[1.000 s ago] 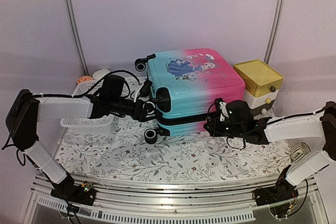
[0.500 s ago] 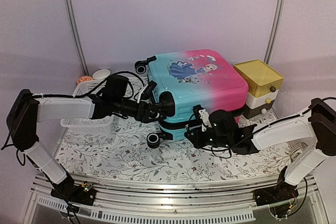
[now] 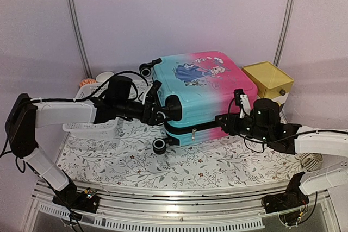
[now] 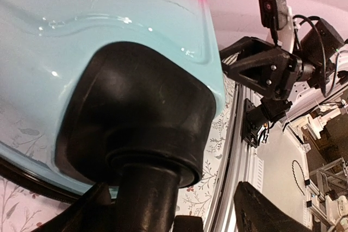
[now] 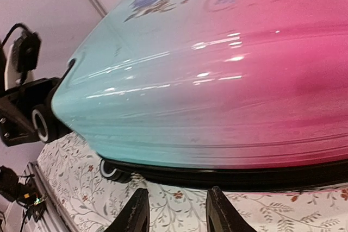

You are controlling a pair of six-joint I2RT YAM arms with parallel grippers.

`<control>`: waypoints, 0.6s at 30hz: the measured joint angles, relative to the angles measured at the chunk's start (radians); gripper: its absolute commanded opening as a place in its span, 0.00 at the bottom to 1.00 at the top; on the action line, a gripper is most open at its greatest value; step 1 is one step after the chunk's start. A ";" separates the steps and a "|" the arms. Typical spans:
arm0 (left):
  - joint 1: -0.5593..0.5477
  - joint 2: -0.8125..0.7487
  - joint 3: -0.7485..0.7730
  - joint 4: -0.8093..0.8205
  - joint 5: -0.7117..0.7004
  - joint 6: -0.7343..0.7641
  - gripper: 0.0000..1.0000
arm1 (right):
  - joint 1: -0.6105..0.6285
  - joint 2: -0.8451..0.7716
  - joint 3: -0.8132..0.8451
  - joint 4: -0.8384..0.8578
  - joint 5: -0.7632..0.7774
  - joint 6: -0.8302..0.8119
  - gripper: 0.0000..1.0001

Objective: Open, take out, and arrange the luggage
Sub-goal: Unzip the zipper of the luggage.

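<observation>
The small hard-shell suitcase point(image 3: 204, 93), turquoise fading to pink with a cartoon princess print, lies flat on its broad side at the middle of the top view, on the floral-print surface point(image 3: 179, 169). Its long axis runs left to right across the frame. The black caster wheels are at the left end, and the pink end is at the right, close beside the yellow-topped small drawer box point(image 3: 267, 80). The black zipper band point(image 3: 182, 127) runs along the near edge. The two shell halves look closed together, so treat the opening as not yet done.

Your left fingers point(image 4: 261, 213) stand wide apart at the wheel end, straddling the black caster housing point(image 4: 141, 123) on the near left corner. The finger at the lower right of the wrist view is clear of the housing; you cannot tell whether the other one touches it. They are not clamped on anything.

Your right fingers point(image 5: 137, 213) are partly parted, with only the cloth showing between them, and they hold nothing. They sit just in front of the near long edge at the pink half, so the suitcase lies beyond and above them.

The next move turns on that relation. The band runs along the long axis, crosswise to the right fingers' reach, and your right arm is the nearer one to it. A small dangling piece point(image 3: 193, 132), probably the zipper pull, hangs on the band to the left of those fingers, towards the turquoise half. It is too small to be sure. A white perforated basket point(image 3: 87, 126) sits at the left, behind the left arm.
</observation>
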 measured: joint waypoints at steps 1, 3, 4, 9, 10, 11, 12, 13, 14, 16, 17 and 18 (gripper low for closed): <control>0.000 -0.004 0.000 0.000 -0.009 0.001 0.80 | -0.032 -0.013 0.000 -0.022 -0.008 -0.001 0.39; 0.000 -0.011 0.000 0.002 -0.024 0.004 0.80 | -0.078 -0.031 0.000 -0.051 -0.021 -0.002 0.40; 0.000 -0.015 0.000 0.003 -0.030 0.005 0.80 | -0.096 -0.035 0.000 -0.062 -0.026 -0.005 0.40; -0.001 -0.030 0.000 0.011 -0.053 0.008 0.80 | -0.103 -0.035 -0.021 -0.068 -0.084 -0.018 0.43; -0.001 -0.031 0.000 0.012 -0.056 0.008 0.80 | -0.103 -0.034 -0.032 -0.059 -0.104 -0.021 0.43; -0.001 -0.032 0.000 0.012 -0.060 0.008 0.80 | -0.103 -0.034 -0.045 -0.048 -0.122 -0.023 0.43; -0.001 -0.032 0.000 0.012 -0.062 0.008 0.80 | -0.103 -0.033 -0.056 -0.038 -0.135 -0.025 0.43; -0.001 -0.033 0.000 0.012 -0.065 0.008 0.80 | -0.102 -0.033 -0.068 -0.027 -0.151 -0.029 0.43; -0.002 -0.034 0.000 0.012 -0.067 0.008 0.80 | -0.102 -0.033 -0.077 -0.019 -0.162 -0.034 0.44; -0.002 -0.038 0.000 0.011 -0.074 0.009 0.80 | -0.102 -0.033 -0.082 -0.010 -0.177 -0.049 0.45; -0.002 -0.041 0.000 0.011 -0.078 0.011 0.80 | -0.101 -0.035 -0.082 -0.004 -0.179 -0.057 0.45; -0.002 -0.044 0.000 0.010 -0.085 0.013 0.80 | -0.100 -0.045 -0.082 0.003 -0.178 -0.070 0.46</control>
